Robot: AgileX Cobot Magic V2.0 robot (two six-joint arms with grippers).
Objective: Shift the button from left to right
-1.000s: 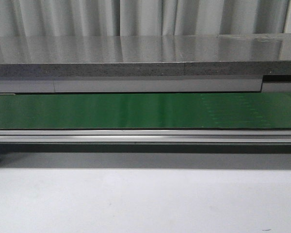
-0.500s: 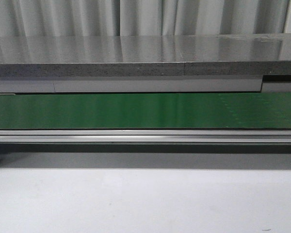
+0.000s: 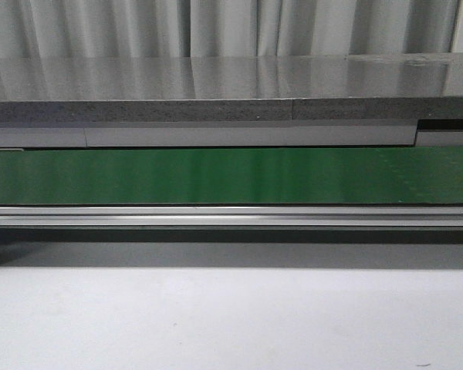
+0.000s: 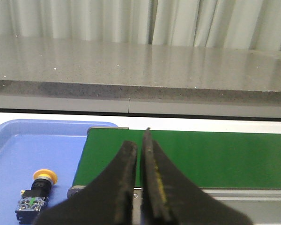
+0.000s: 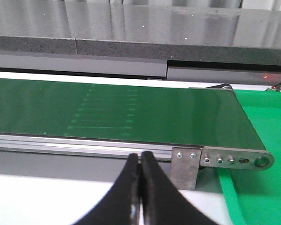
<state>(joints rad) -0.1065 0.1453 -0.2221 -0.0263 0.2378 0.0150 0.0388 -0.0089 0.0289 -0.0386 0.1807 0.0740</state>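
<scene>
From the front, a green conveyor belt point(image 3: 231, 176) runs across the whole width, with a metal rail point(image 3: 231, 216) along its near edge. Behind and above it sits a long grey stone counter point(image 3: 216, 89), and pale curtains point(image 3: 216, 27) hang at the back. The white desk point(image 3: 231, 324) fills the foreground. Neither arm nor the button shows in this view.

In the left wrist view, the left pincer point(image 4: 139, 150) has its two dark fingers nearly together, only a thin slit between them, with nothing held. Beyond the fingers lies the end of the green belt. Beside that end sits a blue tray point(image 4: 18, 145), and the button point(image 4: 36, 193) lies on the tray floor, tipped on its side, its yellow-orange head pointing away from the camera and its dark body with bluish-green details nearest. The button is well apart from the pincer.

In the right wrist view, the right pincer point(image 5: 140, 161) is closed, its fingers touching, holding nothing. Past it is the other end of the belt, with a metal bracket point(image 5: 222, 161) carrying bolts at its corner. A green tray point(image 5: 262, 122) sits beside that end.
</scene>
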